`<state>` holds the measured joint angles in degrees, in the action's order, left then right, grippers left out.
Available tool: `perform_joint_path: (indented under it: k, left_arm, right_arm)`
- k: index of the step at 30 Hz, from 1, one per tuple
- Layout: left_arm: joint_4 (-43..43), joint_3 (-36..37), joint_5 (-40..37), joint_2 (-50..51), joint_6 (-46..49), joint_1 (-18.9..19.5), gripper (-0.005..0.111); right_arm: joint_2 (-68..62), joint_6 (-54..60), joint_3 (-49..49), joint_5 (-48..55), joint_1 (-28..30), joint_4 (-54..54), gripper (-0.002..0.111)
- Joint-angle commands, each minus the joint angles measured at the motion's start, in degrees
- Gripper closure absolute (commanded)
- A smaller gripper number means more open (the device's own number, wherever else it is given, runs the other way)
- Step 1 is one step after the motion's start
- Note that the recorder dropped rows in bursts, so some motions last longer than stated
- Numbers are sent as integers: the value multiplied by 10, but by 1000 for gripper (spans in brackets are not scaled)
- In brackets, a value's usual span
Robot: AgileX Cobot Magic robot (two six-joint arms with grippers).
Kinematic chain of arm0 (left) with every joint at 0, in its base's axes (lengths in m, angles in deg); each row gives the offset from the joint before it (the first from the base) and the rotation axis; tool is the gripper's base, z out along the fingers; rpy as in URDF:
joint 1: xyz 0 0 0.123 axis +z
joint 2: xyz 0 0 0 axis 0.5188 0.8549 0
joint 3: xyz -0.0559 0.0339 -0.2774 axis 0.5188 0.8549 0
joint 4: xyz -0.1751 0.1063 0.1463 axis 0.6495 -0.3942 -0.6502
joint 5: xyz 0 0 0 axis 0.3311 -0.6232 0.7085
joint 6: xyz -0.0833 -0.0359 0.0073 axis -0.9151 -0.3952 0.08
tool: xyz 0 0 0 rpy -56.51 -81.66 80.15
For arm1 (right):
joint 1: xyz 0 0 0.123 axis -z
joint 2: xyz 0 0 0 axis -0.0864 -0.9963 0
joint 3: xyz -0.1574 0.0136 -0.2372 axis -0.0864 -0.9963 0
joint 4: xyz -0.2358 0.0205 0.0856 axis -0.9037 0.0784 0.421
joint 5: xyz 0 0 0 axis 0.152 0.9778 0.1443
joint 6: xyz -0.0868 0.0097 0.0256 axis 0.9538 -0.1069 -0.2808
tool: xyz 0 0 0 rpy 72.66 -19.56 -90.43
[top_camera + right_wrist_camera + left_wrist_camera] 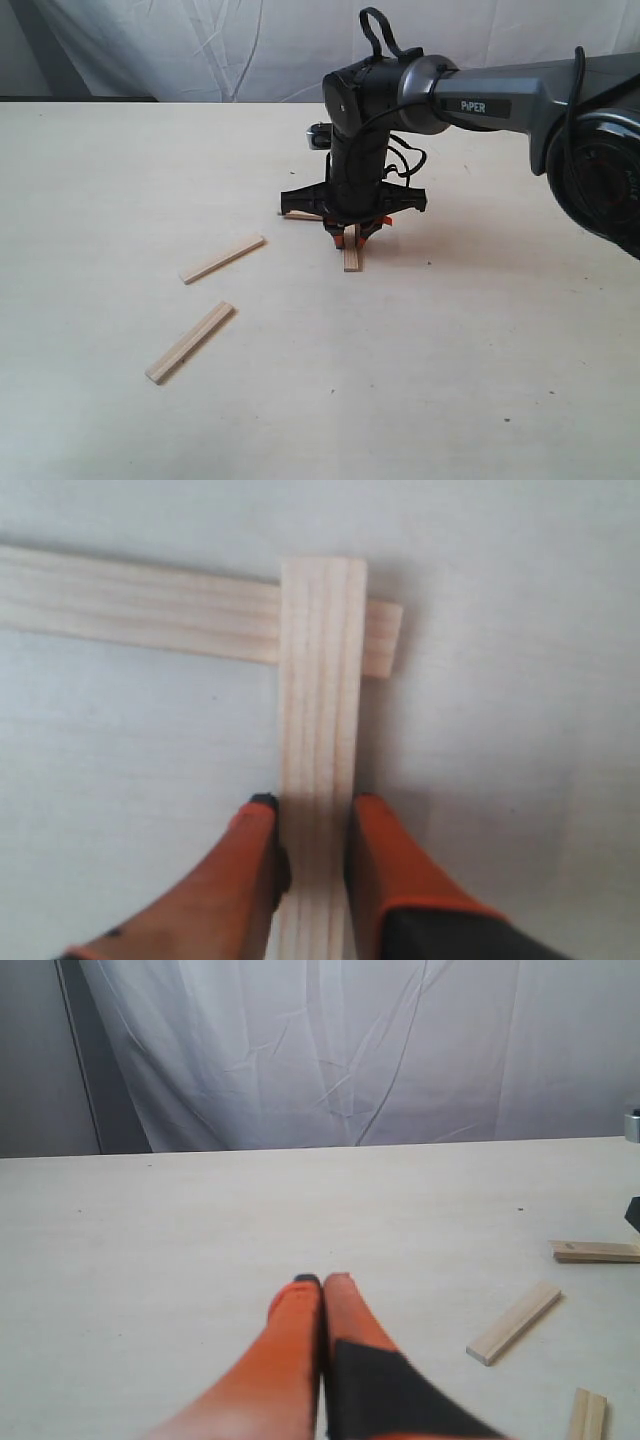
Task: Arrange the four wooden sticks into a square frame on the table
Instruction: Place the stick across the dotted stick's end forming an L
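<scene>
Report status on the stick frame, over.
Right jaws shut on one stick, crossing a second stick. Left jaws shut, empty. Two sticks lie loose. Nothing blocking.

The pale cream surface (480, 380) carries a near stick (190, 342) and a middle stick (222, 259), lying flat and apart on the left. Farther right, a crossing stick (318, 710) overlaps a flat stick (130, 605) near its end.

This looks like a robotics lab bench, not a home. A wrinkled white sheet (200, 45) hangs as a backdrop along the far edge of the bare pale surface (480, 380). A grey wall (40, 1050) shows beside the sheet, and a black arm (500, 100) marked PiPER reaches in over the right edge.
</scene>
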<state>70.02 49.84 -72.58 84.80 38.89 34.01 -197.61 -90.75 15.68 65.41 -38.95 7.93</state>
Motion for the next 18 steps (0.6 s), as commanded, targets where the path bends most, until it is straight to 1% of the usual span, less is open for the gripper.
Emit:
perform_joint_path:
  k: [1, 18]
  left_arm:
    - [0, 1, 4, -3, -1, 0, 107]
    - [0, 1, 4, -3, -1, 0, 107]
  right_arm:
    - [0, -3, 1, -9, 2, -2, 108]
    - [0, -17, 1, -7, 2, 4, 108]
